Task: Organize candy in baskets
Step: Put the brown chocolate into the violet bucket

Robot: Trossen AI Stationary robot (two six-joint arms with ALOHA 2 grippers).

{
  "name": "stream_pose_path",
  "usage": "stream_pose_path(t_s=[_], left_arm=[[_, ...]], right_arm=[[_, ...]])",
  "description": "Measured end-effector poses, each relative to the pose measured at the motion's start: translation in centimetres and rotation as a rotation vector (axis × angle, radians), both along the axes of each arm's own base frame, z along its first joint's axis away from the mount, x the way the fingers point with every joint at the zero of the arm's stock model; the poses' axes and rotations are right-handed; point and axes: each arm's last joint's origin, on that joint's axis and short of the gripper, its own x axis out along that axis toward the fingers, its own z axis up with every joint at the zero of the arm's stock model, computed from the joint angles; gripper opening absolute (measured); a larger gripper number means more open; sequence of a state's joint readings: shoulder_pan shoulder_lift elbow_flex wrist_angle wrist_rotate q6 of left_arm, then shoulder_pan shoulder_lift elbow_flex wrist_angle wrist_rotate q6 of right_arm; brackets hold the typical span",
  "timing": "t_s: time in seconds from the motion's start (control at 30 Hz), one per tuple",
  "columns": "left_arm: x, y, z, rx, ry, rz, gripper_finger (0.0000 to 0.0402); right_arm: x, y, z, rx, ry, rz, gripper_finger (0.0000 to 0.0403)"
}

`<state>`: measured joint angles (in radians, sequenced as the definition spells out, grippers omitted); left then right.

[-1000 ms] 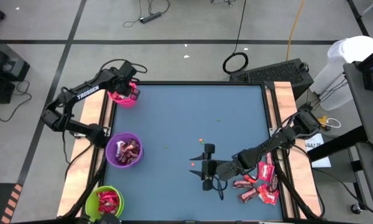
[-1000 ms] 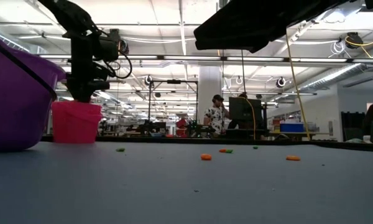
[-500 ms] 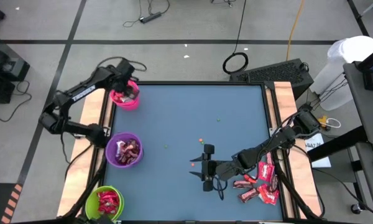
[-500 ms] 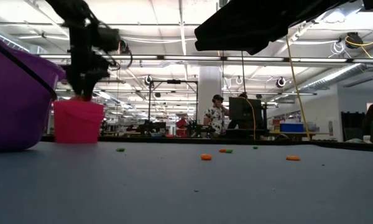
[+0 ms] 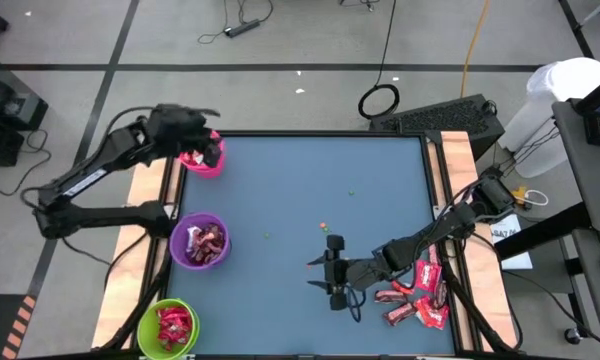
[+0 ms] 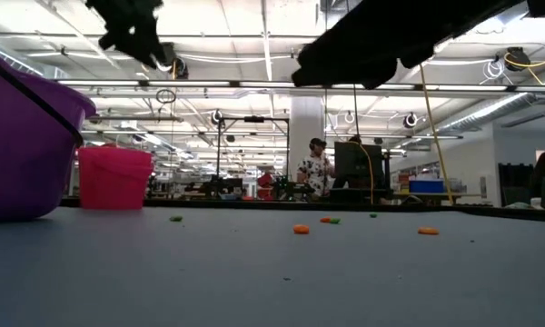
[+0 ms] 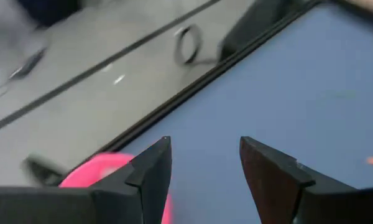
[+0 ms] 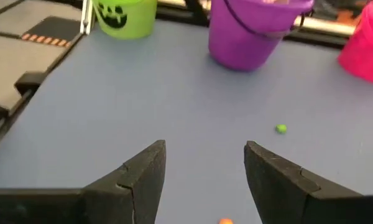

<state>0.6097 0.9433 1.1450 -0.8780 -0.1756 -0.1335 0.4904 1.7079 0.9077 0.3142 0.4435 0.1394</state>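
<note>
Three baskets stand along the table's left side: pink (image 5: 202,157) at the far corner, purple (image 5: 200,243) in the middle, lime green (image 5: 168,327) nearest. Purple and green hold wrapped candy in red and dark wrappers. More candy (image 5: 418,297) lies in a loose heap near the table's right edge. My left gripper (image 7: 205,146) hangs open and empty above the pink basket (image 7: 98,171), high over its rim in the low view (image 6: 132,25). My right gripper (image 5: 318,272) is open and empty over bare table, left of the heap, pointing at the baskets.
Tiny orange and green specks (image 6: 300,229) lie scattered on the blue table top; one green speck (image 8: 281,129) is ahead of my right gripper. Wooden strips (image 5: 458,160) flank the table. People stand in the room far behind the table (image 6: 316,168).
My left gripper has risen out of the pink basket's mouth to well above it, its fingers swinging out to the right and tipping from pointing steeply down to nearer level. The pink basket stays in place.
</note>
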Motion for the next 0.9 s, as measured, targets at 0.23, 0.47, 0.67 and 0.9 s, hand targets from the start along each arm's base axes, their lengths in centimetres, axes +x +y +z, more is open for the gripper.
stream_pose_path(t_s=[0.23, 0.47, 0.67, 0.9], left_arm=[[1.4, -4.4, 0.3, 0.049, -0.176, -0.297, 0.0196], [3.9, -8.1, -3.7, 0.008, -0.265, -0.514, 0.0196], [5.7, -11.1, -6.2, -0.032, -0.368, -0.653, 0.0196], [6.7, -13.2, -7.3, -0.071, -0.385, -0.735, 0.0196]], right_arm=[[-2.6, -0.7, 2.8, 0.126, 0.104, -0.023, 0.0205], [-6.6, -0.3, 4.1, 0.444, 0.378, -0.048, 0.0205], [-9.7, 1.5, 3.1, 0.708, 0.745, -0.119, 0.0205], [-12.9, 2.8, 1.9, 0.714, 0.996, -0.306, 0.0205]])
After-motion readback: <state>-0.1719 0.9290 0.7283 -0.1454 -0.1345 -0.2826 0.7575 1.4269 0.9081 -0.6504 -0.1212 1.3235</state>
